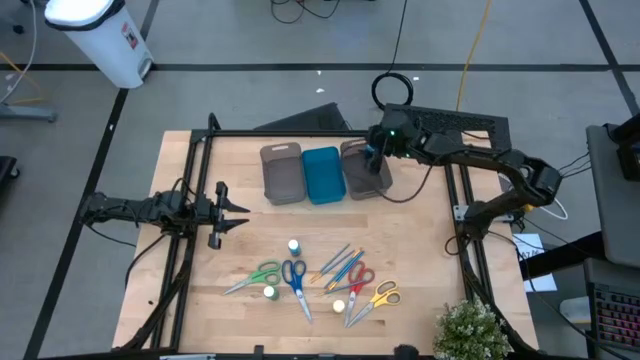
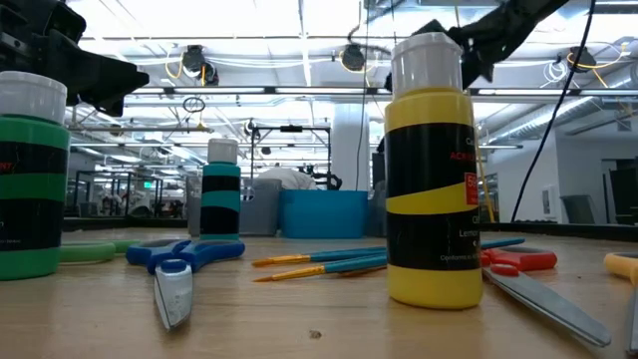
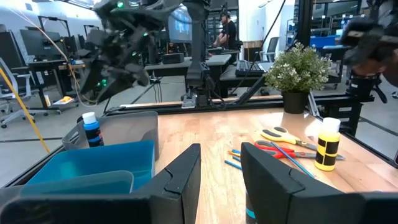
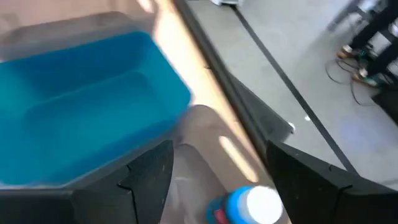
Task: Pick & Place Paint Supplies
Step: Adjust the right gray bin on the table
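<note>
My right gripper hangs open above the right grey tray at the table's far side. A small bottle with a blue body and white cap stands in that tray below the spread fingers, apart from them; it also shows in the left wrist view. My left gripper waits at the table's left, level, open, with nothing between its fingers. On the near middle of the table stand three bottles. Scissors and thin brushes lie flat beside them.
A blue tray and a second grey tray stand left of the right grey tray. A potted plant sits at the near right corner. Black frame rails run along the table's left and right sides.
</note>
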`<state>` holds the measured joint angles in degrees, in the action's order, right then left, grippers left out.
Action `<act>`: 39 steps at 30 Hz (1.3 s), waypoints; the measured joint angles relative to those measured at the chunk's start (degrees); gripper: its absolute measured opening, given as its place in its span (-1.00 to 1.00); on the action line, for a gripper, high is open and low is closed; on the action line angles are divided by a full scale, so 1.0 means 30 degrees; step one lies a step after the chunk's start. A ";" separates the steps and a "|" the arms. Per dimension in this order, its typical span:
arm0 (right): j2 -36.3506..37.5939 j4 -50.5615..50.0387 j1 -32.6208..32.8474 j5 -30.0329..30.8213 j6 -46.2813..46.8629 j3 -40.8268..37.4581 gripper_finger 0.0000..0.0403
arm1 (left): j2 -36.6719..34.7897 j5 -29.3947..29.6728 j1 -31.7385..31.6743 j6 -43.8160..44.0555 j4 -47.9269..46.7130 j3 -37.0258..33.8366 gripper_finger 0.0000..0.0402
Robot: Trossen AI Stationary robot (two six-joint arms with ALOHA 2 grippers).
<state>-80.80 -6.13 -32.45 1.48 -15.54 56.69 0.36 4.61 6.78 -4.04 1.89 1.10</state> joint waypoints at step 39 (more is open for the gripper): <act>0.0321 -0.3545 0.4694 -0.1434 -0.1606 -0.2324 -0.79 | 0.0000 0.0134 -0.0004 -0.0003 0.0007 -0.0006 -0.38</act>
<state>-79.83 -16.77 -18.37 -2.82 -20.35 49.71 0.36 5.02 6.76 -4.05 1.91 1.08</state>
